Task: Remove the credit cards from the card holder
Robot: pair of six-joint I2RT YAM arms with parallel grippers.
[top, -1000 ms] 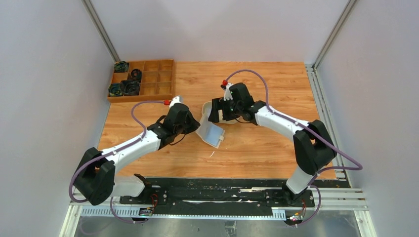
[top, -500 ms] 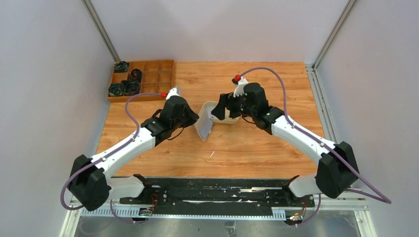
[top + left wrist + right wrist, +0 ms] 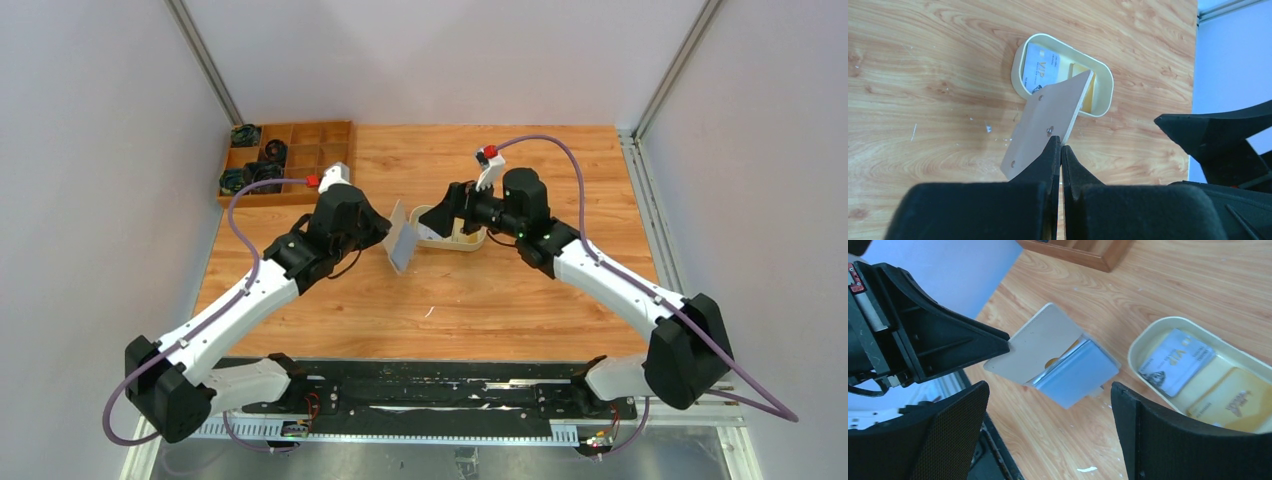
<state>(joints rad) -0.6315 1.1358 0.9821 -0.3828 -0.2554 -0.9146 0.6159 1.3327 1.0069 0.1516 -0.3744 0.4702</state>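
Inside the oval tray (image 3: 1016,75) lie two credit cards (image 3: 1175,360); left jaws pinch the raised card holder (image 3: 1048,117), right jaws spread empty; another yellowish card is possibly inside it.

Pretty clearly a robotics lab test cell, not anyone's home: a left arm (image 3: 250,295) and right arm (image 3: 610,280) are bolted to a black rail (image 3: 430,392) at the edge of a wood-grain table (image 3: 480,300). It's boxed in by plain pale wall panels (image 3: 100,150) on aluminium frame posts (image 3: 203,60). There's also a wooden parts tray (image 3: 310,160) holding small black round parts (image 3: 262,177), plus purple cables (image 3: 540,137) looping off the arms.
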